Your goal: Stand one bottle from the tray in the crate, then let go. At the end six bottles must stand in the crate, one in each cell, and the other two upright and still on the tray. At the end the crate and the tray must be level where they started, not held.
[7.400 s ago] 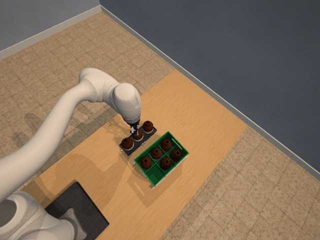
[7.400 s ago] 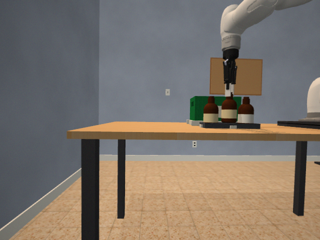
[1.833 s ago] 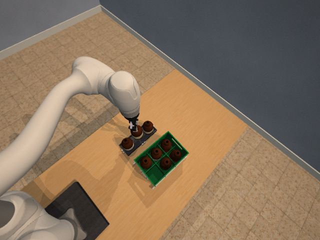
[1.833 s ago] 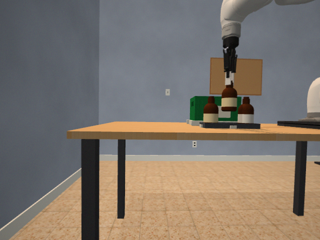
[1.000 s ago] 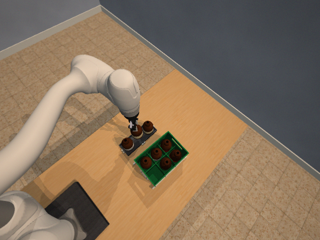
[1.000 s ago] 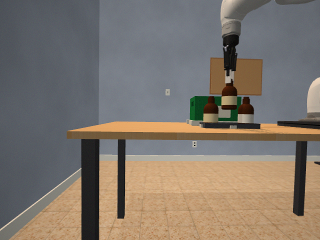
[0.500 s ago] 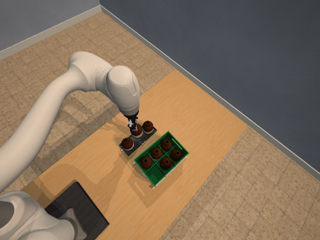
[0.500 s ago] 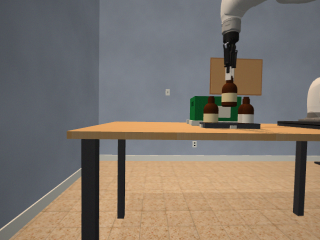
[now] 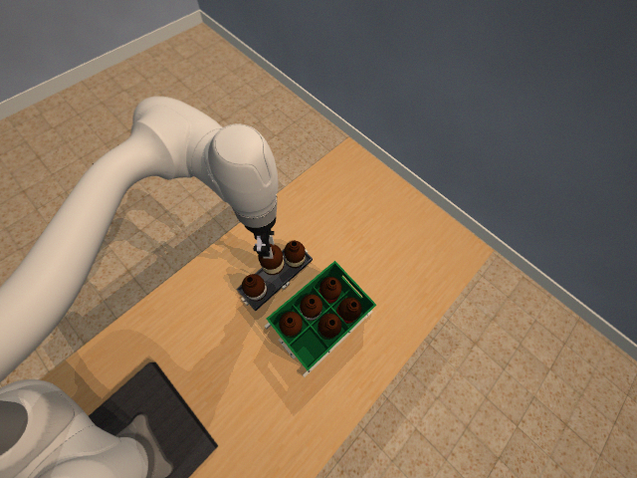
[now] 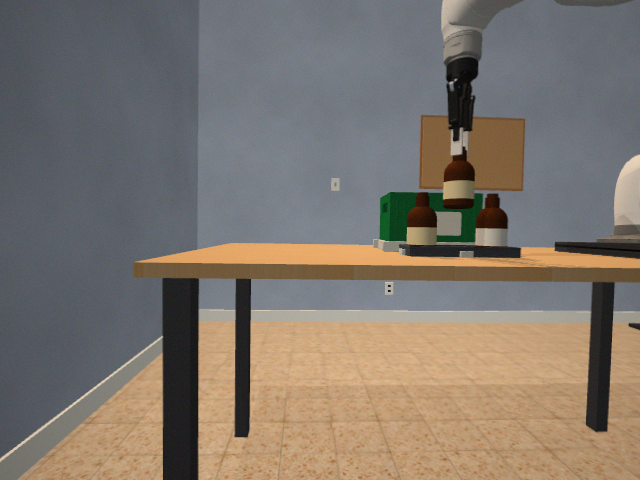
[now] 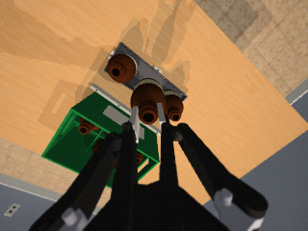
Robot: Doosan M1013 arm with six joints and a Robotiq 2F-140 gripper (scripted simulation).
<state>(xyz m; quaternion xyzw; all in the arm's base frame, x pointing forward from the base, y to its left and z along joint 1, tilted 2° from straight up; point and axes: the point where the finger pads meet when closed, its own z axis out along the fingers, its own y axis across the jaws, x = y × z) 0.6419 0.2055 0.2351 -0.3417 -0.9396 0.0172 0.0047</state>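
Your claw (image 10: 459,145) is clamped on the neck of a brown bottle (image 10: 458,182), holding it upright above the tray (image 10: 460,251), beside the green crate (image 9: 321,316).

Lighting is soft and even all round, pretty bright, no glare or blown-out spots. The pale cream robot arm (image 9: 103,195) throws several overlapping, faint brown shadows across the light orange wooden table top (image 9: 359,216) and the beige tiled floor (image 9: 514,359), so light comes from more than one overhead source. Everything is equally sharp with no blur, just a bit pixelly. The wrist view has stretched perspective near its black gripper (image 11: 149,120).
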